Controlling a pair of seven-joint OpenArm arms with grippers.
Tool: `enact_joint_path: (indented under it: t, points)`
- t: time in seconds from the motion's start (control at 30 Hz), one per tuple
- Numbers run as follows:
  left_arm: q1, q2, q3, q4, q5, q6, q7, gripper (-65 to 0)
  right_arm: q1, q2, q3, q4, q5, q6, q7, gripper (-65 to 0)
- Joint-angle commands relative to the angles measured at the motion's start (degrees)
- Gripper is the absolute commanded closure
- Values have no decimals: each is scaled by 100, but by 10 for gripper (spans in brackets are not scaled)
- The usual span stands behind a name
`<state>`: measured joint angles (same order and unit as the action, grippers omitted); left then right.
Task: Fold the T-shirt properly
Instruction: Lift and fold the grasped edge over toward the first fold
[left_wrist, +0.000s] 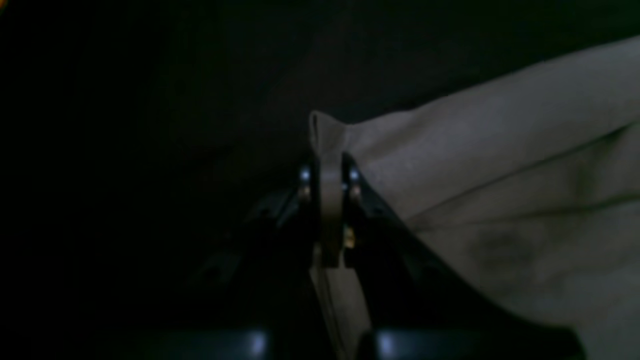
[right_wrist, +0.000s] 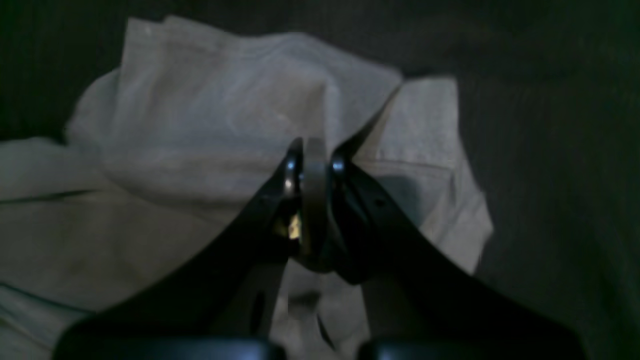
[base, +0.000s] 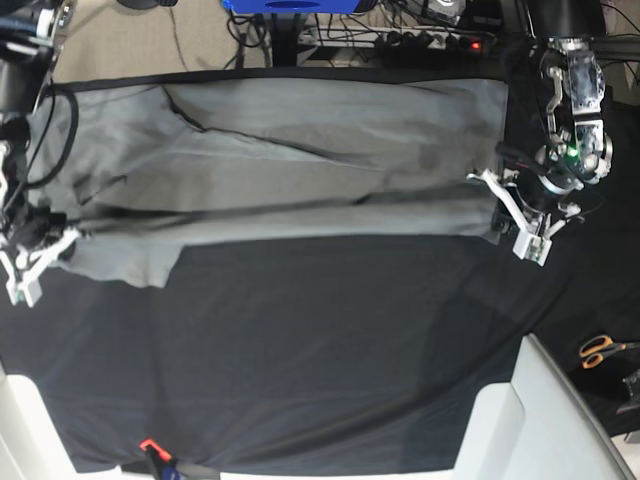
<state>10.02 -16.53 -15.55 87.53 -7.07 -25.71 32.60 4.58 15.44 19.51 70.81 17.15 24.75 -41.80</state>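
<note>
T-shirt (base: 300, 160) fabric is seen stretched in a long grey band across the far part of the tabletop (base: 300, 340), which is covered by a black cloth. The long axis of the garment is laid side to side in the base view, running from one arm to the other, parallel to the far edge of the cloth. A sleeve flap (base: 125, 262) is seen hanging toward the near side at the base view's left end, so the shoulder end appears to be pointed that way, though the collar cannot be made out. Long creases are drawn along the length of the band.

At the base view's right end, the left claw (left_wrist: 327, 175) is clamped tight on a pinched corner of the shirt, a strip of grey cloth being squeezed between its two dark fingers (left_wrist: 305, 180). At the opposite end, the right claw (right_wrist: 312, 165) is likewise closed on a fold of the fabric, with bunched cloth spread out beyond its tips. In the base view the white tips of both claws are seen low, close to the black cloth, at the near corners of the band.

A pair of orange-handled scissors (base: 603, 348) is noted off to the side, well apart from the shirt.
</note>
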Motion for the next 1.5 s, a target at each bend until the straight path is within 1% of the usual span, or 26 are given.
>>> enact_joint_path:
  t: [0.0, 0.17, 0.37, 0.47, 0.63, 0.7, 0.83, 0.93, 1.3, 1.37, 1.47]
  points:
    - [48, -92, -40, 175, -36, 0, -108, 0, 21, 16, 58, 221, 48, 17, 88, -2]
    - [400, -92, -40, 439, -36, 0, -108, 0, -278, -177, 436, 511, 39, 17, -150, -2]
    - [734, -92, -40, 711, -36, 0, -108, 0, -752, -239, 462, 950, 48, 17, -150, -2]
    - [875, -92, -40, 834, -36, 0, -108, 0, -990, -344, 462, 1152, 48, 17, -150, -2]
    - [989, -100, -40, 834, -36, 0, -108, 0, -1227, -423, 471, 1258, 48, 17, -150, -2]
    - [1033, -127, -40, 843, -36, 0, -108, 0, -1289, -458, 586, 1258, 48, 17, -150, -2]
    - [1033, -162, -40, 843, -36, 0, -108, 0, -1368, -450, 612, 1267, 39, 26, -141, 0]
    - [1033, -320, -32, 922, -36, -9, -108, 0, -1394, -432, 612, 1355, 22, 26, -132, 0]
    - [1033, -338, -23, 896, -36, -9, -108, 0, -1394, -327, 612, 1355, 4, 26, -114, 0]
    - [1033, -338, -23, 896, -27, -9, -108, 0, -1394, -239, 612, 1355, 4, 26, -123, 0]
    - [1033, -338, 3, 896, -18, -9, -108, 0, -1394, -230, 612, 1346, 4, 26, -132, 0]
